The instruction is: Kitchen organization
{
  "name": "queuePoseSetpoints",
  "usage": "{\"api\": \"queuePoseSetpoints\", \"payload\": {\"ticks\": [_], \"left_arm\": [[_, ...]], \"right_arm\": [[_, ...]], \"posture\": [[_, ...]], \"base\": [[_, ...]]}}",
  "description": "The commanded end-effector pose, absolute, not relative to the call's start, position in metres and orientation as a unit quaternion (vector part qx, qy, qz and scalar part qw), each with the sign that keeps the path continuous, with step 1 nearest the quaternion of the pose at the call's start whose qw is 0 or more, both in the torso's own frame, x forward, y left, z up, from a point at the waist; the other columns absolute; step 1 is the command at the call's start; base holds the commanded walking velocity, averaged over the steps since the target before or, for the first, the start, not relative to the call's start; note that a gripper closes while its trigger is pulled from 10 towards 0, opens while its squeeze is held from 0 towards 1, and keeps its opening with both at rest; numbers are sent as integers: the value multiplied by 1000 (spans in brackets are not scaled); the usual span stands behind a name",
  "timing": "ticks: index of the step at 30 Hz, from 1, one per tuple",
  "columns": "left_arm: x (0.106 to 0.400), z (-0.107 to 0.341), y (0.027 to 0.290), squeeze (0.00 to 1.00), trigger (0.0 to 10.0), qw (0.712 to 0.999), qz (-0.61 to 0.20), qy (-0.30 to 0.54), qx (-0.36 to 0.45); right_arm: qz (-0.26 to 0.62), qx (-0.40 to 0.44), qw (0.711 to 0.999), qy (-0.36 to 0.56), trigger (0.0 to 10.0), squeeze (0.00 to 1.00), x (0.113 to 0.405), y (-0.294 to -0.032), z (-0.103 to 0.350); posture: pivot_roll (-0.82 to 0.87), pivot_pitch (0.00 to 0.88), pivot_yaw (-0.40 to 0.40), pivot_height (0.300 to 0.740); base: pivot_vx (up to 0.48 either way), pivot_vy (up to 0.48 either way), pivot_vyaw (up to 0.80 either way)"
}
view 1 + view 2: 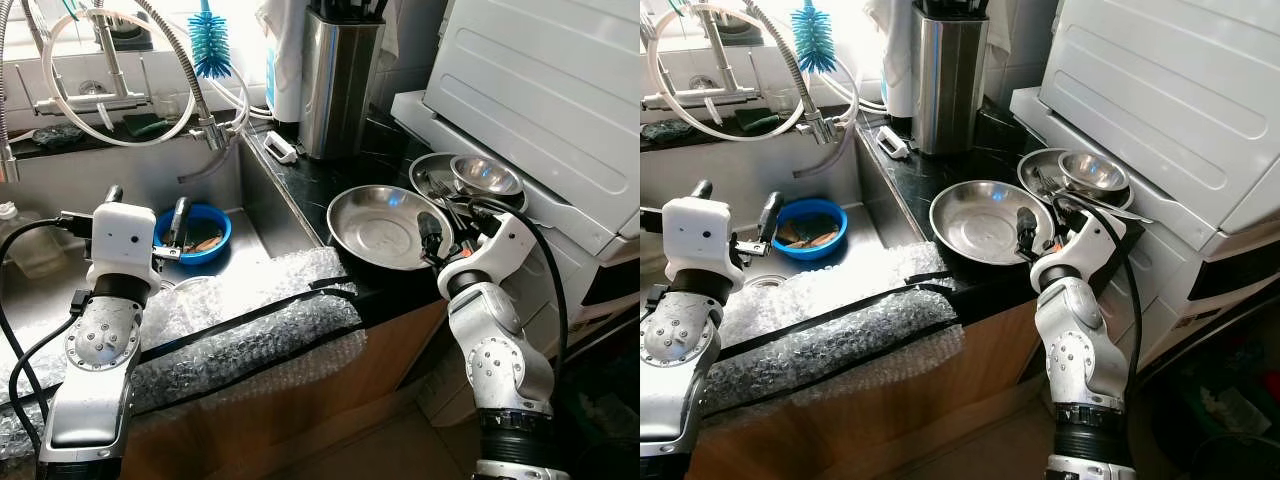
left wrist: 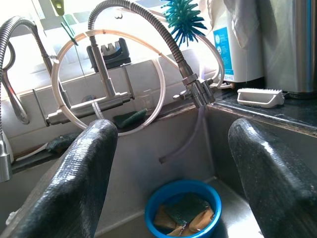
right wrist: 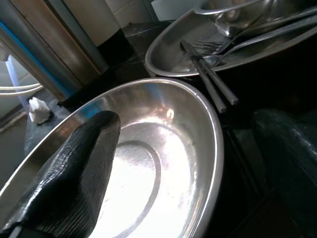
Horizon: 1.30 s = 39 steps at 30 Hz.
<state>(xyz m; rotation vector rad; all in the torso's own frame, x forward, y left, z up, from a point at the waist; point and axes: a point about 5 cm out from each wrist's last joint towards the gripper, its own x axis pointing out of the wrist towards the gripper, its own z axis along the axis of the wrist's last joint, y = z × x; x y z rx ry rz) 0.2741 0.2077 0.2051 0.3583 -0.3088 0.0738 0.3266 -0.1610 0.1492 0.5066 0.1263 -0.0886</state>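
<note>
Black stone counter (image 1: 320, 185) runs beside a steel sink (image 1: 260, 215) under a bright window, with a white appliance (image 1: 540, 90) at its far end and a sheet of bubble wrap (image 1: 250, 320) draped over the front edge of the sink and counter. On the counter lies a wide, shallow steel bowl (image 1: 385, 225), and just behind it a second steel dish (image 1: 432, 172) holds a small steel bowl (image 1: 485, 175) and some cutlery (image 3: 210, 74), including a fork. A tall steel knife block (image 1: 340, 80) stands upright near the wall, with a small white brush (image 1: 280, 148) lying beside it at the sink's edge. A coiled spring tap (image 1: 175, 60) arches over the sink, and a blue bottle brush (image 1: 210, 45) hangs bristles-down beside it. Down in the sink sits a blue bowl (image 1: 195, 232) containing a green scouring pad and some brownish scraps. The left gripper (image 1: 145, 215) hovers above the sink, just in front of the blue bowl, its two black fingers (image 2: 84, 173) spread wide and holding nothing. The right gripper (image 1: 450, 245) is at the near rim of the wide steel bowl, spread open, with one finger (image 3: 74, 168) over the bowl's inside and the other outside the rim; whether either finger touches the metal cannot be told.
</note>
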Motion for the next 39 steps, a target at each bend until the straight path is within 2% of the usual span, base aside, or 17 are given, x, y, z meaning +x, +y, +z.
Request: {"api": "queuePoseSetpoints", "payload": {"ticks": [1,16,17,18,19,20,22,23,35,37,38,39], "left_arm": [[277,210,204,0,10000,969,30,-164,182],[278,210,201,0,10000,968,25,-165,189],[278,210,201,0,10000,968,25,-165,190],[278,210,201,0,10000,968,25,-165,190],[278,210,201,0,10000,967,25,-165,190],[277,211,201,0,10000,967,25,-166,190],[277,211,201,0,10000,967,25,-166,191],[277,211,201,0,10000,967,25,-166,192],[277,212,199,0,10000,965,21,-168,200],[278,213,198,0,10000,964,17,-169,205],[278,213,198,0,10000,964,17,-169,205],[278,213,197,0,10000,963,13,-170,210]], "right_arm": [[-50,244,967,60,10000,0,331,-163,151],[-52,211,973,78,10000,0,338,-163,146],[-52,211,973,78,9059,0,338,-163,146],[-51,209,973,79,9059,0,338,-163,146],[-49,209,973,81,4784,0,339,-163,146],[-48,209,973,83,1373,0,339,-163,145],[-47,209,973,83,1373,0,339,-162,145],[-47,208,973,84,0,0,339,-162,144],[-43,210,973,87,0,0,342,-160,144],[-43,208,973,93,824,0,342,-160,142],[-43,208,973,93,824,0,342,-160,142],[-43,210,972,95,1412,0,342,-159,141]], "posture": [[-21,0,-104,740],[-14,0,-104,740],[-15,0,-103,740],[-15,0,-104,740],[-12,0,-103,740],[-11,0,-104,740],[-11,0,-104,740],[-11,0,-105,740],[-7,0,-105,740],[-7,0,-104,740],[-7,0,-104,740],[-6,0,-103,740]], "base": [[0,0,0],[0,0,0],[0,0,0],[0,0,0],[0,0,0],[0,0,0],[0,0,0],[0,0,0],[0,0,0],[0,0,0],[0,0,0],[0,0,0]]}}
